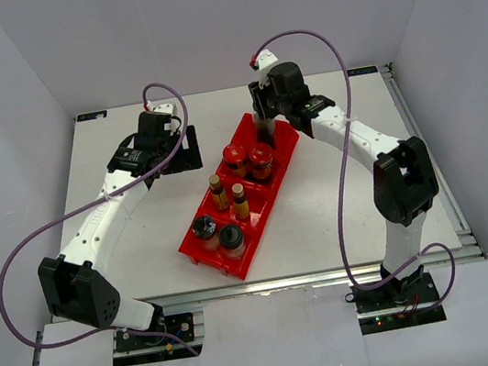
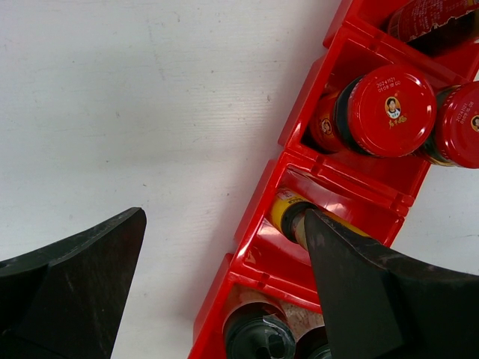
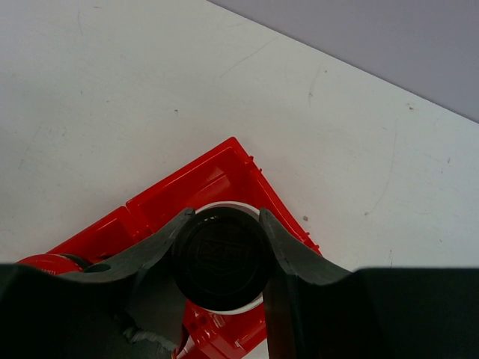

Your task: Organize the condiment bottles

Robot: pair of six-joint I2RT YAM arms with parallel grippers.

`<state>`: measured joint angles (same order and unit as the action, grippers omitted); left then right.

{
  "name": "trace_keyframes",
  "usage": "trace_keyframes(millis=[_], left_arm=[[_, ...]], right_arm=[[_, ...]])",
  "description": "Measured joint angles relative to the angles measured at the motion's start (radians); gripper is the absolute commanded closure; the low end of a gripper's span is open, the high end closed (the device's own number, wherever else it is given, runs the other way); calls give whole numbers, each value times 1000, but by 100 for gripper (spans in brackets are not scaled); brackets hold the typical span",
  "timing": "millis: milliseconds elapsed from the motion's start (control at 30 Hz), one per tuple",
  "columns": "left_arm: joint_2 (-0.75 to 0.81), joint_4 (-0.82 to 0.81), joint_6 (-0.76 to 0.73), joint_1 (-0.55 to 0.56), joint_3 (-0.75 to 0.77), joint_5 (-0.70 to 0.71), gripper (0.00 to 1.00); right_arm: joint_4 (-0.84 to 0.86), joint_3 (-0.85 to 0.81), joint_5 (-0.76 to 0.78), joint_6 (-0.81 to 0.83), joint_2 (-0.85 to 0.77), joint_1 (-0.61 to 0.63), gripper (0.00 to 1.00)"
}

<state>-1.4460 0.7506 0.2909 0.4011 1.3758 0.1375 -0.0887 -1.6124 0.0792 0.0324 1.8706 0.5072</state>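
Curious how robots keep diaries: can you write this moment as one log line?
left gripper open over table beside red bin | right gripper shut on black-capped bottle at bin's far-end compartment | other bottles in bin

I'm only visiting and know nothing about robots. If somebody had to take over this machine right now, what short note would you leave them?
Left gripper: open and empty, over the white table beside the long red plastic bin.
Right gripper: shut on the tall black-capped dark bottle, at the bin's far end compartment. I cannot tell whether the bottle is seated.
Done: the two black-lidded jars are in the nearest compartment, the two slim yellow-labelled bottles in the next, and the two red-lidded jars in the one beyond.
Left: probably set the bottle down, release it, withdraw.
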Motion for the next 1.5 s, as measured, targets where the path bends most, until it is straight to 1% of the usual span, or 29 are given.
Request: trace_keyframes(millis=[67,167,200,267,333,400,500,667,867,1000,1100,1200,1300,1500], left_arm=[[0,0,2,0,0,0,2],[-1,-2,5,0,0,0,2],[-1,-2,6,0,0,0,2],[-2,-2,7,0,0,0,2],[-3,-2,7,0,0,0,2],[-6,3,9,0,7,0,2],[-9,7,13,0,25,0,2],[-9,9,17,0,75,-28,2],[13,7,17,0,172,-77,2],[121,-41,16,0,175,-117,2],[226,-86,22,0,171,-139,2],[322,-126,38,0,163,-156,2],[387,-148,53,0,145,-166,2],[435,-149,77,0,90,-174,2]], right_arm=[[11,6,1,-3,-1,0,54],[17,6,5,-3,-1,0,26],[22,6,6,-4,-1,0,20],[38,6,10,-4,-7,0,12],[47,6,14,-4,-16,0,7],[47,5,17,-3,-27,0,5],[35,-5,24,-3,-40,0,10],[-29,-32,60,-8,-70,0,10],[-184,-48,146,-58,-207,0,10],[-284,-44,211,-87,-347,0,10],[-298,16,228,-106,-486,0,10],[-304,140,218,-128,-665,0,10],[-309,220,195,-151,-797,0,10],[-315,327,150,-198,-910,0,10]])
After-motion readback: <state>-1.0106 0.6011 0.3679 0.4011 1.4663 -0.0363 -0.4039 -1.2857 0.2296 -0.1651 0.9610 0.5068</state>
